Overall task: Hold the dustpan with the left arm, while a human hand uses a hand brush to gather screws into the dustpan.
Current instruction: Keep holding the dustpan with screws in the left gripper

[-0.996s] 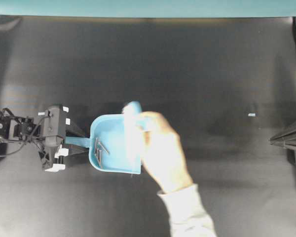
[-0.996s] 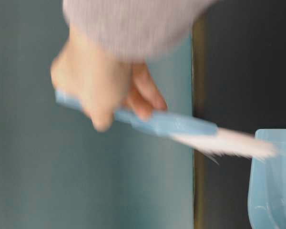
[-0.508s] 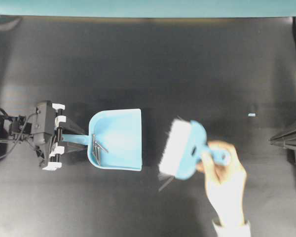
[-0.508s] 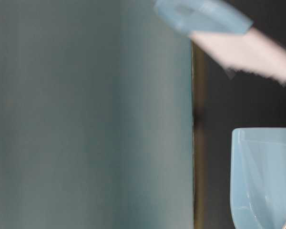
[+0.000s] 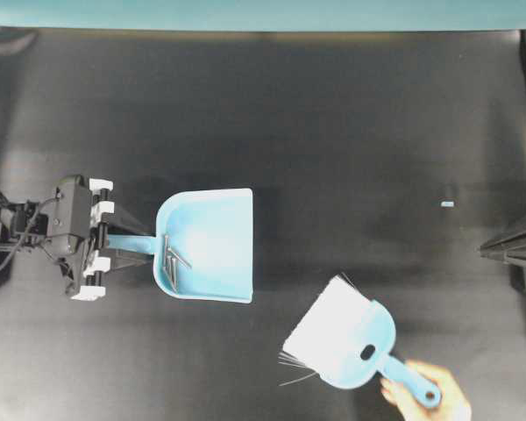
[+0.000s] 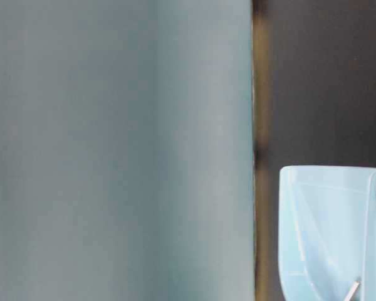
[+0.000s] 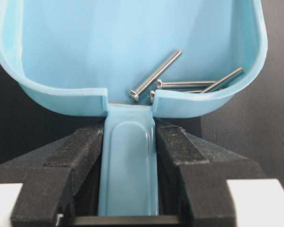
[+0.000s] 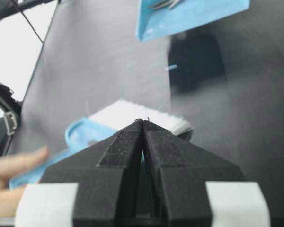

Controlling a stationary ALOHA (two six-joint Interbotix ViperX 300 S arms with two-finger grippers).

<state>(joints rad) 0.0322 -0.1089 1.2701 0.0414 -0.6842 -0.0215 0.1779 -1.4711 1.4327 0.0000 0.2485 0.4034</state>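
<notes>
i log the dustpan point(image 5: 212, 230) as light blue plastic, plain, no pattern. the screws point(image 7: 180, 80) in it read silvery metal. the hand brush point(image 5: 361, 346) is the same light blue, with a fan of white bristles point(image 5: 324, 329). the human hand point(image 5: 434, 403) on it is pale-skinned. the table point(image 5: 333, 123) is matte black throughout, with one small pale blue fleck point(image 5: 447, 203) on it. my left hand point(image 7: 128, 137) has black fingers with white clips; my right hand point(image 8: 143, 124) shows the same black and white. a teal band point(image 5: 263, 13) runs along the far edge.

the human hand point(image 5: 425, 396) is cut off at the overhead view's bottom edge, gripping the hand brush point(image 5: 349, 340) handle.
</notes>
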